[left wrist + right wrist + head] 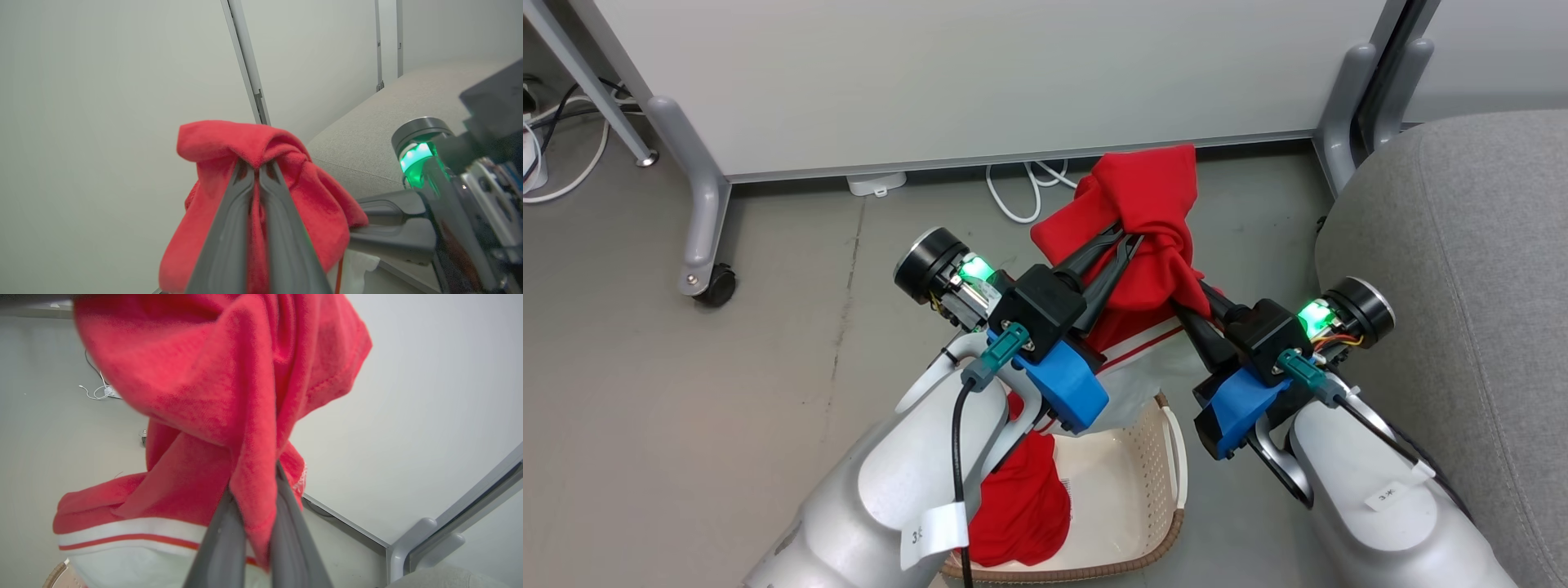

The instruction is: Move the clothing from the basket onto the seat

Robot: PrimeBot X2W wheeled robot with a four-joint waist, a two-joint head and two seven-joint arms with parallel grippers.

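1. Two grippers share one bundle: the left gripper [1123,241] is pinched closed on a fold of the red clothing [1147,196]; the left wrist view shows its fingers pressed together with fabric bunched over the tips
2. The right gripper [1186,296] is also clamped closed on the same garment from the other side; the right wrist view shows cloth squeezed between its fingers, and in the head view its tips are buried in the red
3. The garment hangs from the two pinch points, raised over the floor [768,367] just past the far end of the basket [1172,531]; its long axis runs downward, and the white striped panel [1143,351] trails toward the basket
4. Key relation: the seat [1462,261] lies to the robot's right of the held bundle, near it but apart, the right gripper between. The right arm is the nearer one, so the carry likely goes rightward with the left arm letting go
5. Risk, as a judgement: the trailing white end may drag on the basket rim if the bundle is not lifted before swinging
6. One more red piece [1021,506] lies in the basket, so the job looks partway done
7. View differences: the head view shows the basket contents and both arms; the left wrist view shows the seat surface beyond the bundle; the right wrist view shows the stripe trim close up and a sliver of basket rim at its lower left
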